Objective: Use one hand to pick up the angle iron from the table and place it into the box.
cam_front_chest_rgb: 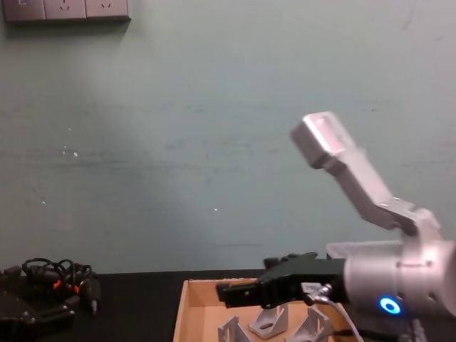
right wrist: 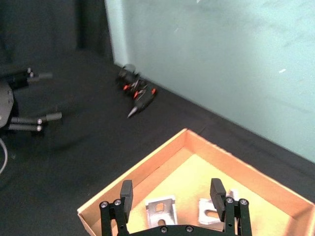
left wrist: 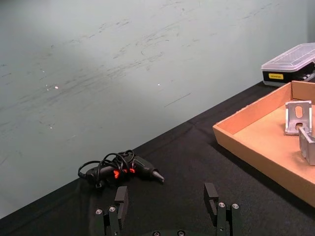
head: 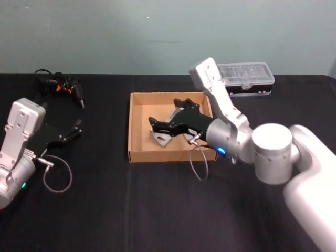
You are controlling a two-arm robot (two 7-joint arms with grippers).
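The tan cardboard box point(head: 137, 126) lies mid-table on the black tabletop point(head: 105, 210). My right gripper point(head: 164, 111) hangs just above the box's inside, open, with nothing between its fingers point(right wrist: 126, 194). Below it, on the box floor, stand three silver angle irons point(right wrist: 161, 209) point(right wrist: 211, 214), also visible from the head point(head: 163, 138) and the chest point(cam_front_chest_rgb: 267, 324). My left gripper point(head: 76, 130) rests low at the table's left, open and empty point(left wrist: 166, 196), well clear of the box point(left wrist: 246, 132).
A black plastic case with a clear lid point(head: 247, 79) sits behind the box to the right. A black tool with orange marks and a coiled cable point(head: 60, 84) lies at the back left. A grey-green wall stands behind the table.
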